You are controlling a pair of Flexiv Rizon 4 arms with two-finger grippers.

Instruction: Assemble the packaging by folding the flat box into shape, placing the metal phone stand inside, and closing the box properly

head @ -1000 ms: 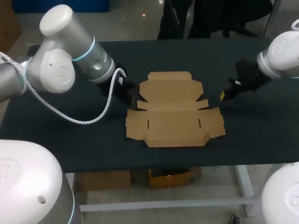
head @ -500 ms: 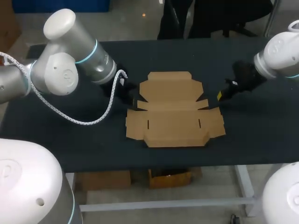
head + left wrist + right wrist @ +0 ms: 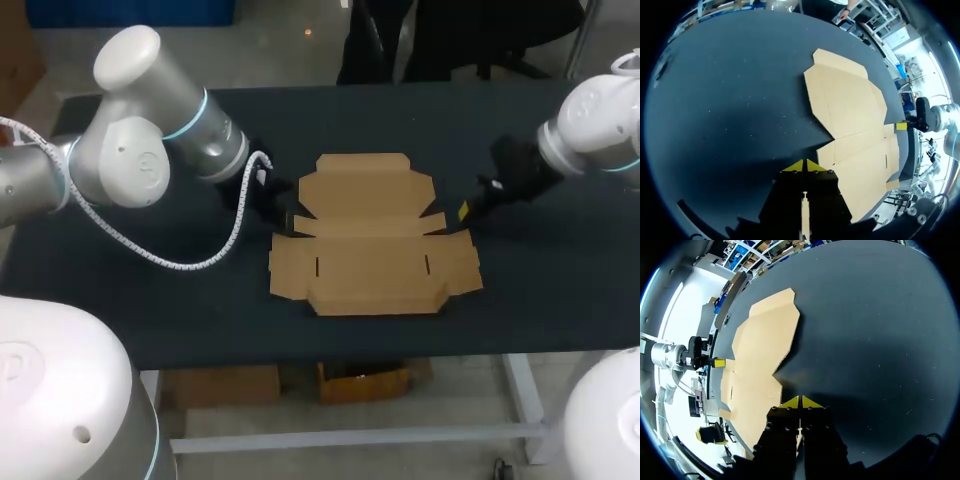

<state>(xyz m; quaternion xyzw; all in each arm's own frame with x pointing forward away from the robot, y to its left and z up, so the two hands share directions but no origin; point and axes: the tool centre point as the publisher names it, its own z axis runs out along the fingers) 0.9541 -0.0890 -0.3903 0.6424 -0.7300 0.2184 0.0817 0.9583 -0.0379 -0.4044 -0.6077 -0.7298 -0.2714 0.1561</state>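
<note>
A flat cardboard box lies centre of bench. My L tool, tips pressed together, sits just beside its left edge; R tool, likewise pressed together, beside its right.

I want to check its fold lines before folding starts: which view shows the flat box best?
The head view: the flat box lies whole and nearly square-on, with its flaps and slots clear. Both wrist views show it only at a low slant, stretched, with the slots hard to make out.
</note>
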